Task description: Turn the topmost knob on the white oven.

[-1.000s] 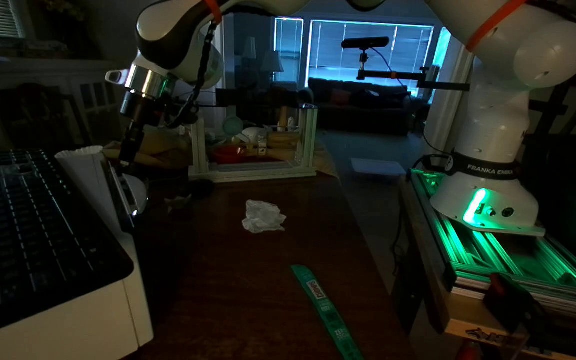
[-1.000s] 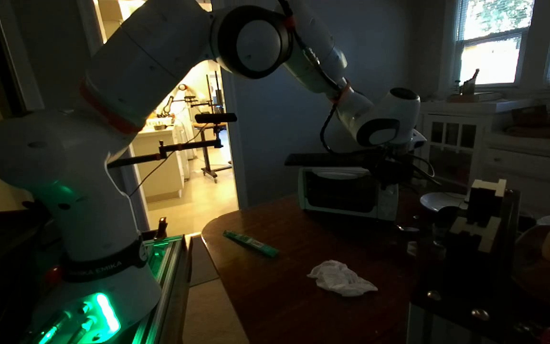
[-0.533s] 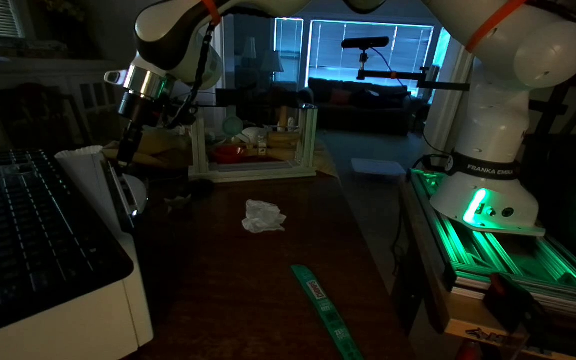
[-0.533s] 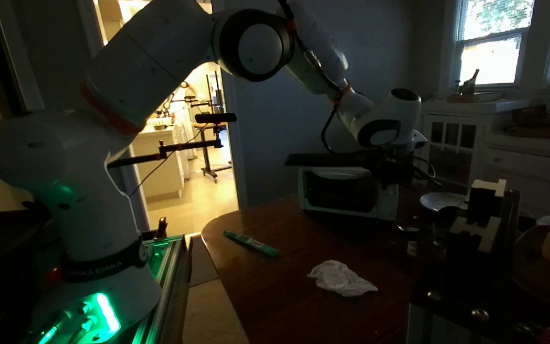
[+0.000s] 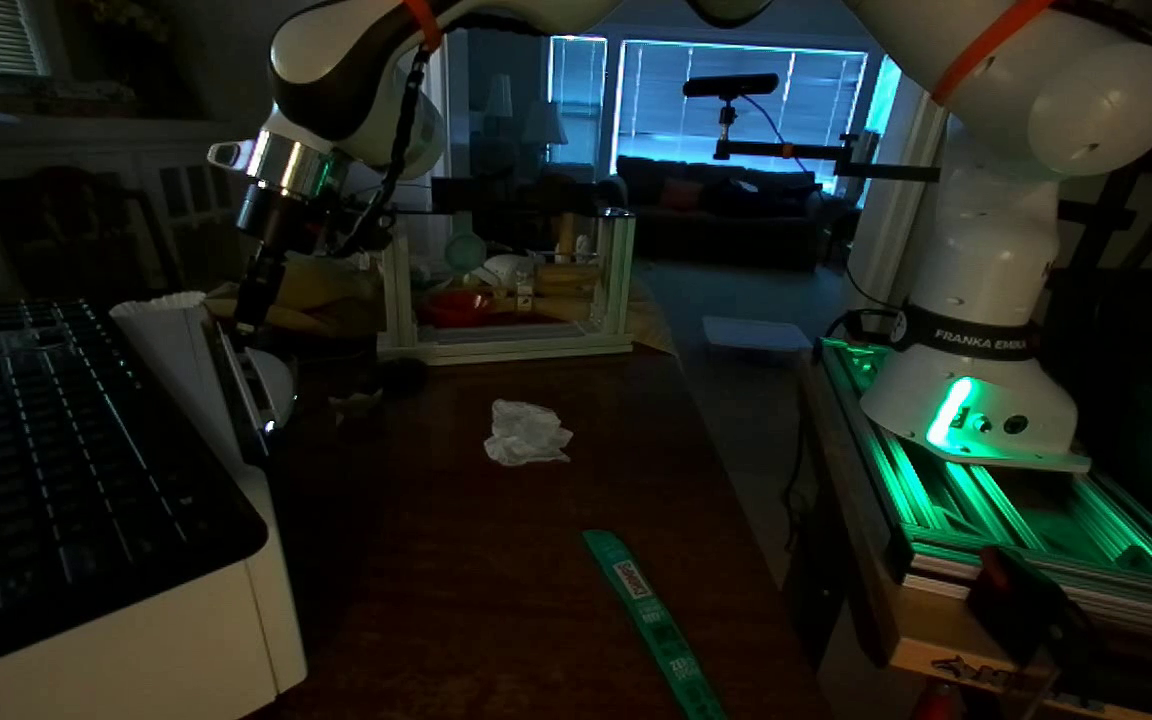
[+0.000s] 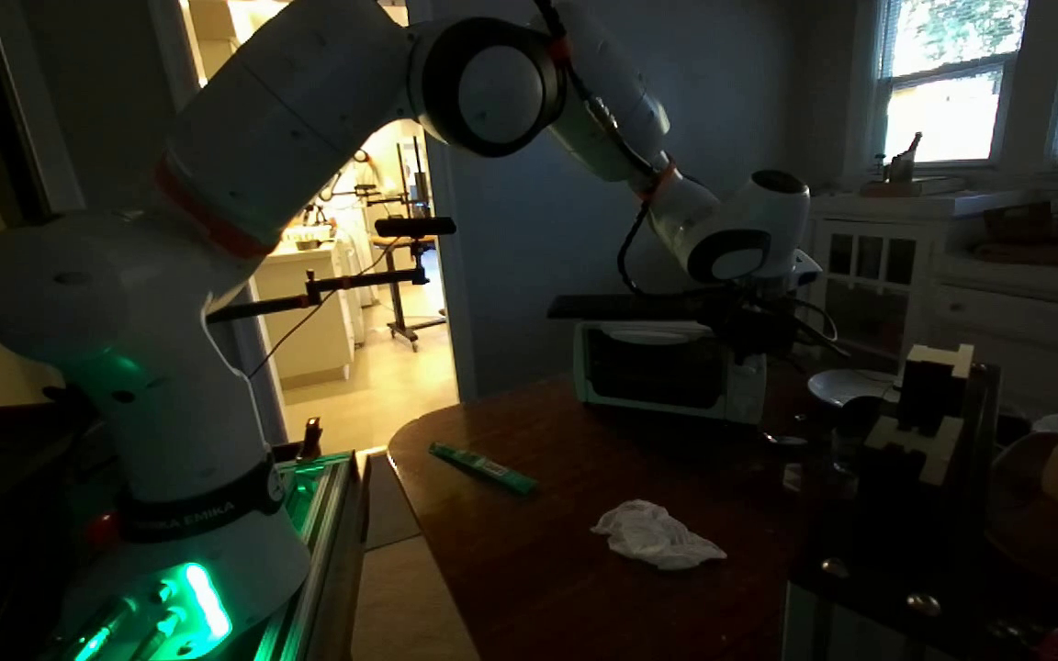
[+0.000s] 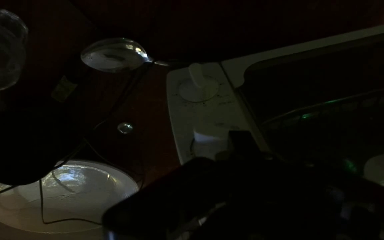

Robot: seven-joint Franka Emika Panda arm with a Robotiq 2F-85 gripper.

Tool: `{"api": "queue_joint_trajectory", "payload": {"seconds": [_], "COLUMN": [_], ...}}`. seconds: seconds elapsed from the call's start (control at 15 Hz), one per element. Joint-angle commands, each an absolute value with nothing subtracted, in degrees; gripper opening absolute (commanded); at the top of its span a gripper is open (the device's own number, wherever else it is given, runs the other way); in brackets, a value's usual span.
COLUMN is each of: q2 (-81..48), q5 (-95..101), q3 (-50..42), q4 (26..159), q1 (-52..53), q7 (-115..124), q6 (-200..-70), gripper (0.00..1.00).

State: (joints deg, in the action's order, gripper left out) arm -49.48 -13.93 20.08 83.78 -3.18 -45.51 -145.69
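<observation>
White and dark-fronted, the oven (image 6: 658, 372) stands on the table (image 6: 538, 551) right of centre in an exterior view, the gripper (image 5: 249, 322) angled down at its control panel (image 7: 192, 115). Over the past second the arm (image 6: 492, 92) has shifted only slightly, and next to nothing in the last half-second, which suggests fine alignment or the start of a turn. Whether any turning has begun cannot be confirmed.

One black fingertip (image 7: 242, 140) overlaps the right edge of the near knob (image 7: 208, 138), just below centre in the wrist view; contact cannot be judged. With the table at the head of that frame, this is probably the topmost knob, though the gripper's dark bulk could conceal another. The jaws are shut; whether they hold anything thin cannot be told in the gloom.

Above, in the same view, sits the far knob (image 7: 197, 76), apart from the fingertip. A spoon (image 7: 113, 55) lies near the panel at upper left, a white plate (image 7: 78, 196) at lower left, a dark cord (image 7: 42, 203) crossing it in the picture. At lower right a pale form (image 7: 383, 166), perhaps the door handle, could catch a swinging gripper.
</observation>
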Motion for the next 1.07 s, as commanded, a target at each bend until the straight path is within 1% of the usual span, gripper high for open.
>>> {"api": "queue_joint_trajectory", "payload": {"seconds": [0.0,0.73,1.0], "q2": [-51.07,-53.22,-51.53], "q5": [-12.86,-11.97,-12.23], "q3": [20.38,19.5,20.03], "q4": [83.29,83.7,84.8], "q1": [-3.12,-2.11,-3.09], "q7": [-45.82,-44.9,-44.71], "q6": [-144.05,-144.41,-142.96], "gripper": [0.0,0.0,0.0]}}
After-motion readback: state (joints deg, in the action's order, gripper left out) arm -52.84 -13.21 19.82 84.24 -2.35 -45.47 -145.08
